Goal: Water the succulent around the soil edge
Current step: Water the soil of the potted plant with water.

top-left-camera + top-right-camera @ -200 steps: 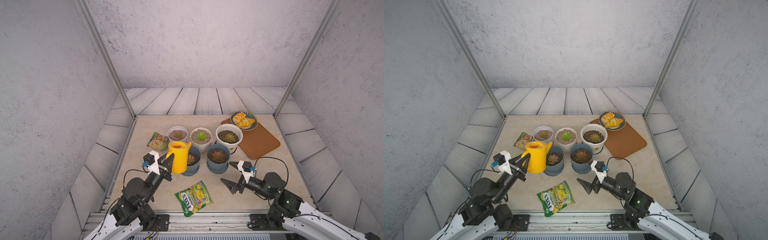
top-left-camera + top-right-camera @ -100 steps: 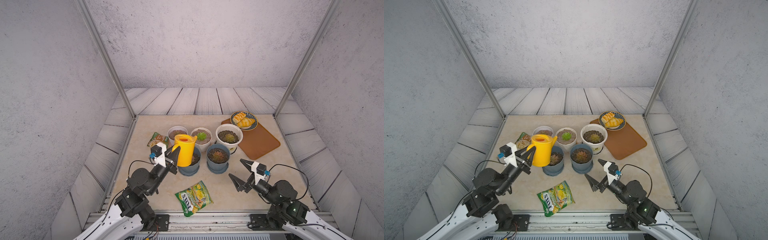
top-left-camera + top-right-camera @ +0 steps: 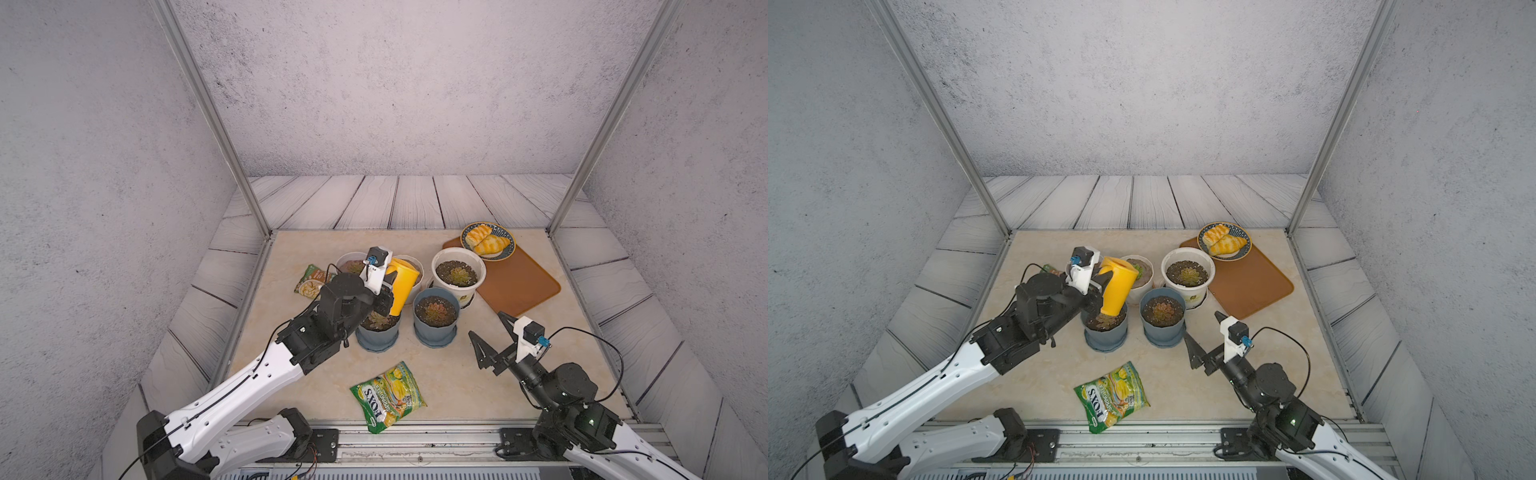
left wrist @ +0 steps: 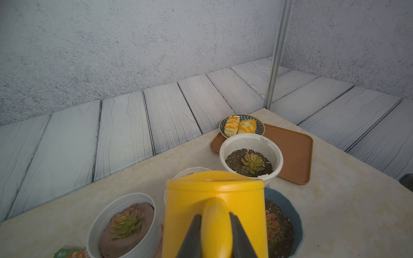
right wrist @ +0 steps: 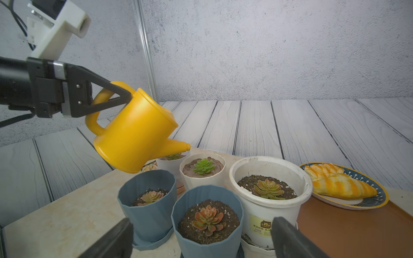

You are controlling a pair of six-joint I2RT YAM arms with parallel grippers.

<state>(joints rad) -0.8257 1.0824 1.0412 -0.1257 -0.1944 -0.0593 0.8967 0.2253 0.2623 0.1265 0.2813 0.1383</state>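
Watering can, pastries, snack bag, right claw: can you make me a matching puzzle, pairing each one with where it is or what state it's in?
Things
1. yellow watering can
2. pastries
3. green snack bag
4. right gripper

Places or states
a. lying flat on the table, nearest the robot
b. open, holding nothing
c. tilted in the air, held by its handle
d. on a blue-rimmed plate

Pairs: 1-c; 2-d; 3-a; 4-b

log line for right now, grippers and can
left gripper: shut on watering can handle | watering can: raised, tilted toward middle white pot | right gripper: open, empty
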